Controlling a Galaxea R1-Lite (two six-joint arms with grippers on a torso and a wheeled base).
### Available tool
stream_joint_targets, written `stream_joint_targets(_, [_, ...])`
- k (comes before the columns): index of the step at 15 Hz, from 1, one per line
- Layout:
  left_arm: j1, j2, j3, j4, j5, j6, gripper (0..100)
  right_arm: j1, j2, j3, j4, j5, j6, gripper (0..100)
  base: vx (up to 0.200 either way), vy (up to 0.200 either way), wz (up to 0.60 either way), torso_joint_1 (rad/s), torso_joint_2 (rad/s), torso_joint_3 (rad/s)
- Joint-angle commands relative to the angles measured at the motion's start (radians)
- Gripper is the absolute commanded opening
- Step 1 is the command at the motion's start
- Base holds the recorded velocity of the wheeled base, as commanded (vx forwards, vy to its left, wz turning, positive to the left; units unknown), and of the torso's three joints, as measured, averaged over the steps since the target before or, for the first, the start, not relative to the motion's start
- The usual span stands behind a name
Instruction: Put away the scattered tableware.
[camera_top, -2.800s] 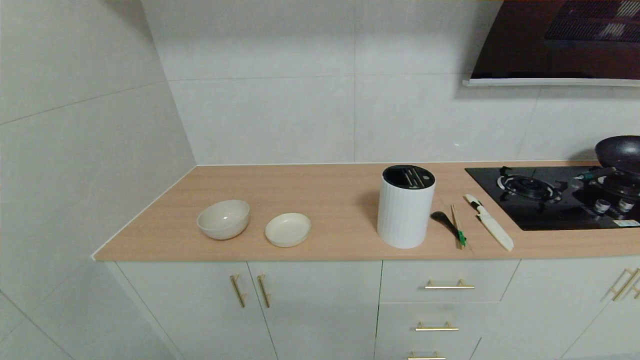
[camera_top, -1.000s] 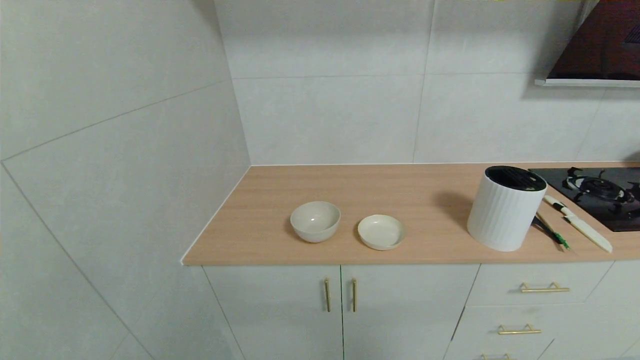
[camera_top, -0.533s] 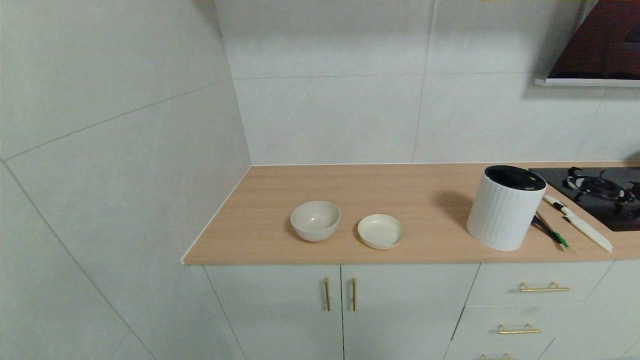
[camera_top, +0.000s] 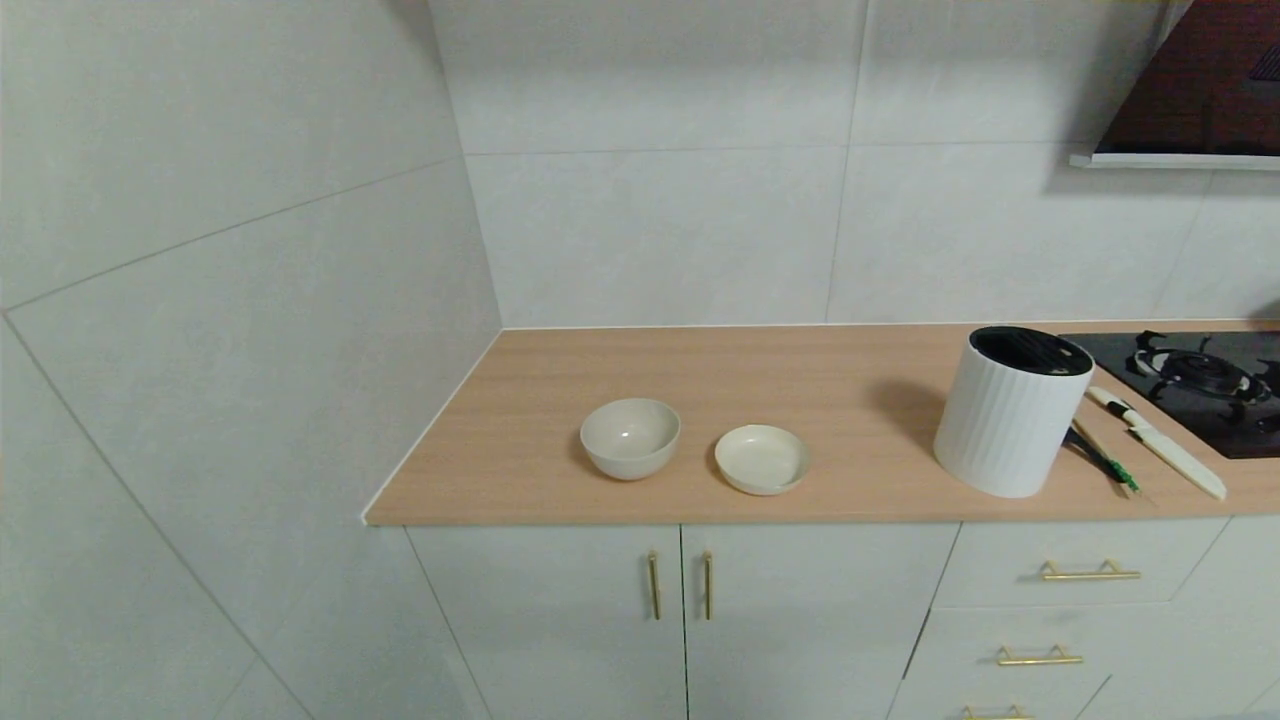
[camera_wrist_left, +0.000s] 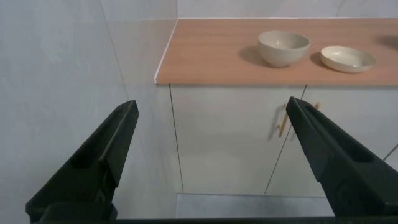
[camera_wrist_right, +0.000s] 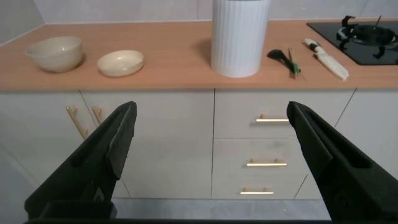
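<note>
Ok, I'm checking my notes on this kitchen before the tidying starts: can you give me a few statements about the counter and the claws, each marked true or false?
1. The bowl stands on the counter, to the left of the shallow dish. True.
2. The white holder lies tipped on its side. False: it stands upright.
3. The knife lies on the counter between the white holder and the stove. True.
4. The left claw is shut on the bowl. False: it is open and holds nothing.
5. The right claw is open. True.
</note>
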Motion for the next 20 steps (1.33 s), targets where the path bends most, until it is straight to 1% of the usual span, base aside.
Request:
stream_joint_targets(1, [0.0, 0.0, 0.0, 0.0, 0.001, 0.0, 100, 0.0, 0.0, 0.0, 0.0, 0.0, 0.0, 100, 0.0, 0.0, 0.0, -0.154, 0.35, 0.173])
stream_joint_targets(7, [0.0, 0.0, 0.0, 0.0, 0.001, 0.0, 100, 0.0, 0.0, 0.0, 0.0, 0.0, 0.0, 100, 0.0, 0.0, 0.0, -0.177, 0.39, 0.21])
stream_joint_targets(20, [0.0, 0.0, 0.0, 0.0, 0.001, 0.0, 100, 0.0, 0.0, 0.0, 0.0, 0.0, 0.0, 100, 0.0, 0.0, 0.0, -0.234, 0.53, 0.298])
